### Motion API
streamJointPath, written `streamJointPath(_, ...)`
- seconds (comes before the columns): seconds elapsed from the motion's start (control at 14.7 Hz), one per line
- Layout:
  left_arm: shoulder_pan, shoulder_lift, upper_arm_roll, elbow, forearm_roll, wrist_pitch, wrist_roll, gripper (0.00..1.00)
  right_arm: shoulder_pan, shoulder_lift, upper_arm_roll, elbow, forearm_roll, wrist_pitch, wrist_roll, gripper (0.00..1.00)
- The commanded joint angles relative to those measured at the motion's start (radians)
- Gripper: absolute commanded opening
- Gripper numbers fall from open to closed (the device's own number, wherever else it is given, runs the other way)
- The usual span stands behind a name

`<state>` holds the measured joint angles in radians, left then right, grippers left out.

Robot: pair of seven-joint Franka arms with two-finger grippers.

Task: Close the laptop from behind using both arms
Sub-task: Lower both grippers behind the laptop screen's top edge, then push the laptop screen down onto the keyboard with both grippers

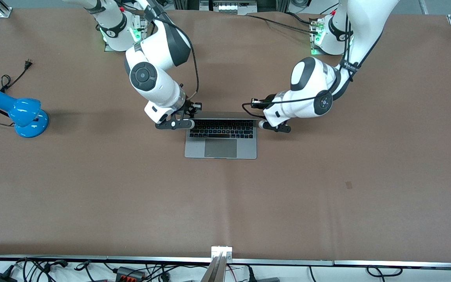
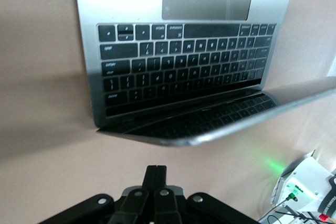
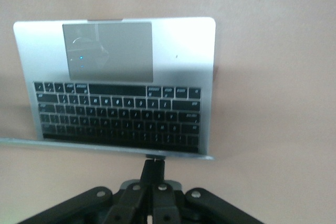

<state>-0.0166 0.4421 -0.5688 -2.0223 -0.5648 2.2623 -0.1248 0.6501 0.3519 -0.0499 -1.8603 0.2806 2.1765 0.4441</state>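
**Both grippers pressed shut at laptop lid**

Right gripper (image 1: pixel 189 119): fingers closed together with no gap, nothing held, tips up against the lid's top edge at the corner toward the right arm's end of the table. Confirmed in the right wrist view, where the joined fingertips (image 3: pixel 153 165) meet the thin silver rim of the lid just above the keyboard.

Left gripper (image 1: pixel 262 124): fingers likewise pinched together, empty, set just beside the lid's other corner, toward the left arm's end. Seen from the left wrist view (image 2: pixel 156 174), a strip of bare table between fingertips and lid edge; contact not certain.

Laptop (image 1: pixel 221 139): open, flat on the brown table (image 1: pixel 225 203), roughly midway between the two ends and somewhat nearer the robots' edge than the front edge. Trackpad toward the front camera, keyboard next, lid at the side facing the arm bases. Lid tilted forward over the keys, keys mirrored in the dark screen in the left wrist view.

Blue lamp (image 1: pixel 20 113) well apart, near the edge at the right arm's end, its black cord trailing toward the corner by the robots.
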Motion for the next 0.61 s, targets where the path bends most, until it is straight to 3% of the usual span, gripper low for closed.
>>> streamJointPath(0.0, -0.017, 0.073, 0.012, 0.083, 0.063, 0.003, 0.005, 0.0, -0.009, 0.054, -0.007, 0.056, -0.047, 0.009, 0.013, 0.0)
streamJointPath(0.34, -0.025, 0.176, 0.012, 0.149, 0.083, 0.066, -0.001, 0.0, -0.012, 0.122, -0.013, 0.113, -0.057, 0.011, 0.016, 0.0)
streamJointPath(0.55, -0.026, 0.236, 0.034, 0.195, 0.155, 0.066, -0.007, 0.0, -0.012, 0.182, -0.021, 0.151, -0.057, 0.029, 0.016, 0.0)
